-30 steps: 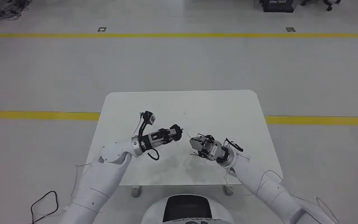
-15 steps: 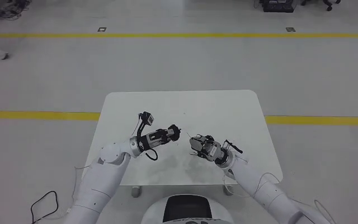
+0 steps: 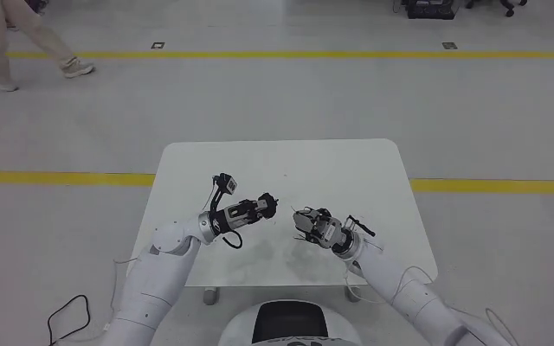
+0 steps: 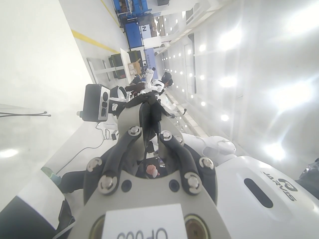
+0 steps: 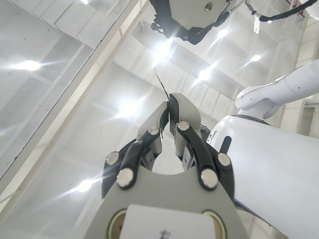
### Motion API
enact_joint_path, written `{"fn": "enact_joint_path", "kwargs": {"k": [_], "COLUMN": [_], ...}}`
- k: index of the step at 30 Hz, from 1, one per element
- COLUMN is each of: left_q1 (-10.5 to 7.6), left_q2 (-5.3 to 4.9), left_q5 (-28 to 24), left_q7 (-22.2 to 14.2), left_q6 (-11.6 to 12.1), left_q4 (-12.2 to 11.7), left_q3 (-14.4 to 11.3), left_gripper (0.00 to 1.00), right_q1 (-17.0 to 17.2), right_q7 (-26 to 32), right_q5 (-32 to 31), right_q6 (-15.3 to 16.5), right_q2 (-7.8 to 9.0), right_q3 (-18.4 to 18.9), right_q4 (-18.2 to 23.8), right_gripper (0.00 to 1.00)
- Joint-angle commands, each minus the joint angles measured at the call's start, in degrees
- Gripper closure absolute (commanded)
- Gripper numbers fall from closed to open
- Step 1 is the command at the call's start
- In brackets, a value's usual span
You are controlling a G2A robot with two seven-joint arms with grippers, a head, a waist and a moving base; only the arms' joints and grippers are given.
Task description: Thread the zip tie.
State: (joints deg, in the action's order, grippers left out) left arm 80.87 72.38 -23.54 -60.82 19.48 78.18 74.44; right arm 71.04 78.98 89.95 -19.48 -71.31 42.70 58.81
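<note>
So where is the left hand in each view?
Top view: the left hand hangs over the table, facing the right hand across a small gap.
Left wrist view: the left hand stands in the middle foreground, shut.
Right wrist view: the left hand hangs beyond the right hand, where the zip tie points.
Shared landmark: the right hand opposite it, in the top and right wrist views.
</note>
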Motion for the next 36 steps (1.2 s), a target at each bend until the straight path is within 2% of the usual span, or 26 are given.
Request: {"fn": "enact_joint_path", "kwargs": {"k": [1,4,7,12,16,20,31,33,35,36], "left_q1": [0.00,0.16,0.49,0.64,0.73,0.85,0.96,1.06,1.20,1.27], "left_q2": [0.00,-0.01,-0.23,-0.61,-0.89,-1.18,-1.35,-1.37,-1.52,-1.61], "left_q5": [0.0,0.2,0.0,-0.3,-0.7,-1.3,-2.3,-2.1,-2.2,-2.4], "left_q7": [0.0,1.5,2.7,3.9,4.5,5.3,5.2,6.7,7.1,7.2], "left_q6": [0.0,-0.3,-0.3,-0.2,0.0,0.0,0.0,-0.7,-0.9,-1.0], "left_q4": [0.0,0.4,0.8,1.1,1.2,1.5,1.9,2.6,3.1,3.4], "left_q3": [0.0,-0.3,-0.4,-0.3,-0.5,-0.3,-0.3,-0.8,-0.7,-0.5], "left_gripper": [1.00,1.00,1.00,1.00,1.00,1.00,1.00,1.00,1.00,1.00], "right_q1": [0.9,2.2,2.2,2.5,3.2,3.5,3.6,3.9,4.7,4.8], "right_q7": [-1.2,-0.9,-1.8,-3.3,-3.7,-2.1,-1.9,-6.7,-8.1,-9.3], "right_q5": [0.0,0.0,-0.1,-8.3,-11.8,-16.5,-16.6,-21.2,-23.8,-27.0], "right_q6": [0.0,0.0,0.1,8.0,10.0,14.0,14.2,18.8,21.9,23.9], "right_q2": [-0.11,-0.39,-0.33,0.48,0.78,0.98,0.98,1.25,1.64,1.95], "right_q3": [1.6,4.4,6.8,9.2,10.1,10.7,10.7,11.6,12.9,13.6], "right_q4": [0.5,1.1,2.0,4.7,6.5,7.1,7.1,8.4,9.6,10.1], "right_gripper": [1.00,1.00,1.00,1.00,1.00,1.00,1.00,1.00,1.00,1.00]}}
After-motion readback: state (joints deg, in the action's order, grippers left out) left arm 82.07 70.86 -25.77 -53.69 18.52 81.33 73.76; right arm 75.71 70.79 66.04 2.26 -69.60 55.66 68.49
